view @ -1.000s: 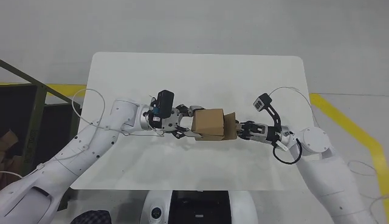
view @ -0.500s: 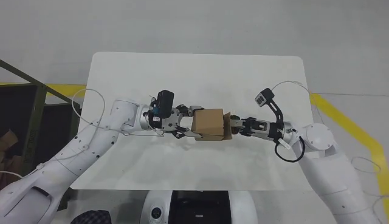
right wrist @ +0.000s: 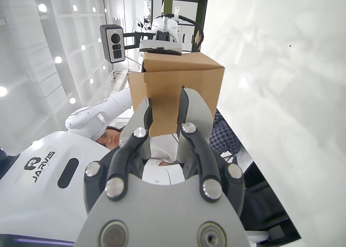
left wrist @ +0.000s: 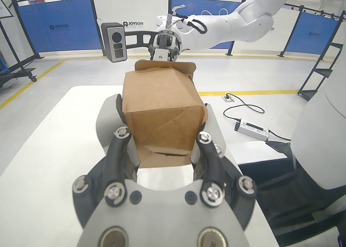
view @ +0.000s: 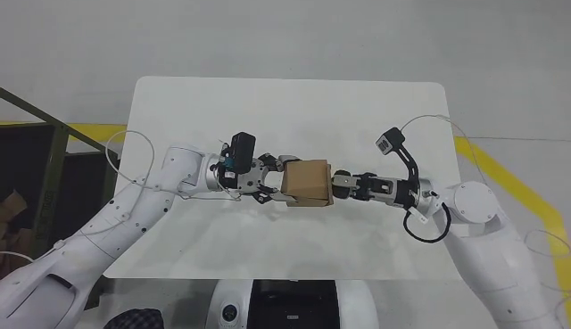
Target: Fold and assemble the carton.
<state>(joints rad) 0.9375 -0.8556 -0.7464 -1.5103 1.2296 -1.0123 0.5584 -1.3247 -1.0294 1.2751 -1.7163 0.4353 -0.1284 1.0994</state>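
Above table [view: 178,106], left hand [view: 275,179] grips carton [view: 306,180]; right hand [view: 339,185] faces it.

The brown carton [view: 306,183] is over the near middle of the white table [view: 375,115]; the left gripper [view: 278,180] clasps its left end, a finger on either side; the right gripper [view: 338,186] touches its right end; a yellow floor line [view: 508,182] runs past the table's right edge.
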